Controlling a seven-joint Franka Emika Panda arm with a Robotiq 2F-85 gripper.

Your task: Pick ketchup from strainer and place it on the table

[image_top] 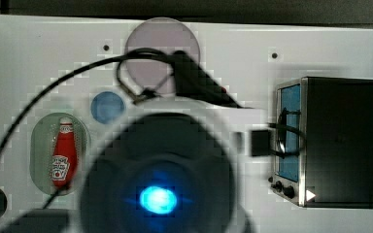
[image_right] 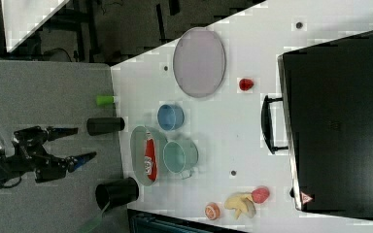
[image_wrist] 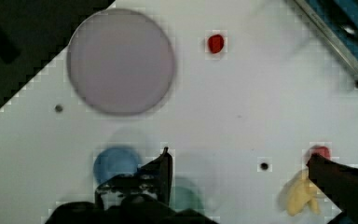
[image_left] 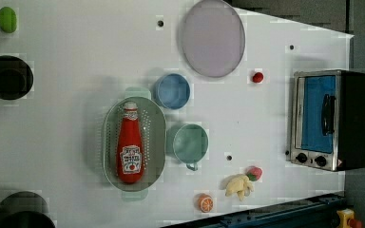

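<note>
Ketchup point(image_left: 130, 145) lies lengthwise in strainer point(image_left: 157, 137), cap toward left view's top; gripper point(image_right: 80, 143) spread, empty.

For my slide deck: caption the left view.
Ketchup bottle lying in the green strainer on a white table, beside two cups.

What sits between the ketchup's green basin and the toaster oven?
In the left view, the green cup stands right beside the strainer; from the cup to the toaster oven there is bare table with one small dark hole.

Ketchup point(image_left: 130, 146) glossy plastic; strainer point(image_left: 158, 124) matt perforated plastic; table point(image_left: 76, 95) smooth white; toaster oven point(image_left: 331, 119) brushed-metal front.
</note>
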